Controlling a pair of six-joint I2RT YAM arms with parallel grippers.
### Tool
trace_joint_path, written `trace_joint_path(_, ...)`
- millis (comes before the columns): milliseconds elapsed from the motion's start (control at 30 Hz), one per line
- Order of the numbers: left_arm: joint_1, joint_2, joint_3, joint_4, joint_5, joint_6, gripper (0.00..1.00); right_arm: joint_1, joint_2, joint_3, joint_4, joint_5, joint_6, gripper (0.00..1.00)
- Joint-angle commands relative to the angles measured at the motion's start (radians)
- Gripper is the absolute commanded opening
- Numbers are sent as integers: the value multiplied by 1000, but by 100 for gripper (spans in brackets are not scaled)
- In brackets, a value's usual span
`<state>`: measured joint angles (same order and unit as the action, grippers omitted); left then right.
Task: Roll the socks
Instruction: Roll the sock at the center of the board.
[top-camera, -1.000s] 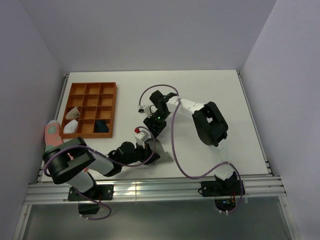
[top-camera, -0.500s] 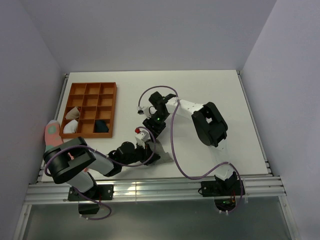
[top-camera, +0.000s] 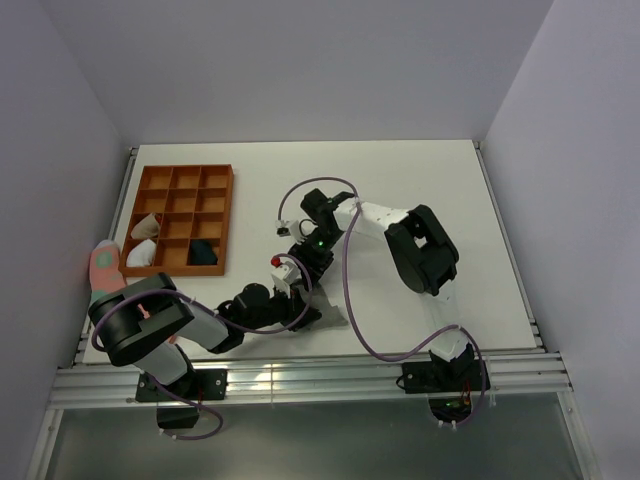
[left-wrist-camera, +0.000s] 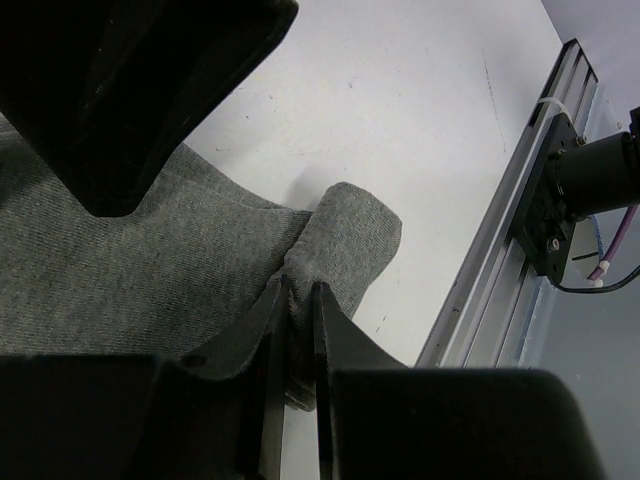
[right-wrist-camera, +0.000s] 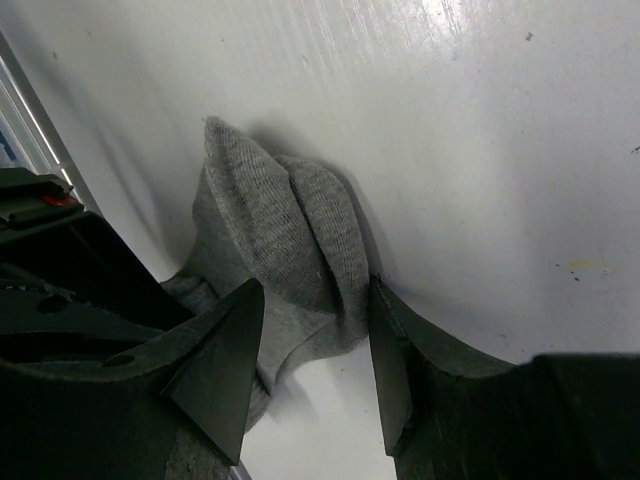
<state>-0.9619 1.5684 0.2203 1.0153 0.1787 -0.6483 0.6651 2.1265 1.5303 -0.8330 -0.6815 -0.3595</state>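
Seen from above, a wooden compartment tray (top-camera: 185, 190) sits at the far left of the white table (top-camera: 440, 180), with pale rolled bundles (top-camera: 143, 250) and one dark bundle (top-camera: 205, 253) in its nearest cells. A pink sock (top-camera: 103, 268) with a teal spot lies just off the tray's left corner. All of these are well apart from where I work. At the near middle of the table, close to the metal edge rail (left-wrist-camera: 520, 220), the grey sock (top-camera: 332, 313) lies flat, largely covered from above by both my arms, which crowd over it. My left gripper (left-wrist-camera: 298, 300) is pressed nearly together, pinching a narrow fold of the sock's edge between its fingers, while one rounded end of the sock curls up just beyond them. My right gripper (right-wrist-camera: 315, 340) hangs about half spread above a doubled-over lobe of the same sock (right-wrist-camera: 290, 240), one finger on either side of the fold, not clamped on it.
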Motion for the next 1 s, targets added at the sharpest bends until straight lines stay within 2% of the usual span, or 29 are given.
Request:
trace_joint_path(0, -11, 25, -12, -101, 30, 10, 0, 8, -54, -7, -20, -24, -36, 54)
trace_joint_path(267, -11, 27, -15, -98, 31, 7, 0, 19, -27, 1, 9, 48, 14, 50)
trace_joint_path(467, -11, 22, -19, -95, 31, 3, 0, 27, -8, -1, 38, 105, 36, 33)
trace_joint_path(500, -11, 21, -19, -95, 31, 1, 0, 27, -8, -10, 43, 118, 37, 25)
trace_joint_path(600, -9, 7, -22, -103, 31, -5, 0, 19, -20, -38, 58, 149, 39, 15)
trace_joint_path(667, -11, -8, -25, -107, 33, -17, 0, 2, -36, -50, 63, 161, 37, 11)
trace_joint_path(967, -11, -61, -13, -228, 58, -65, 0, -76, -114, -160, 106, 215, 17, 9)
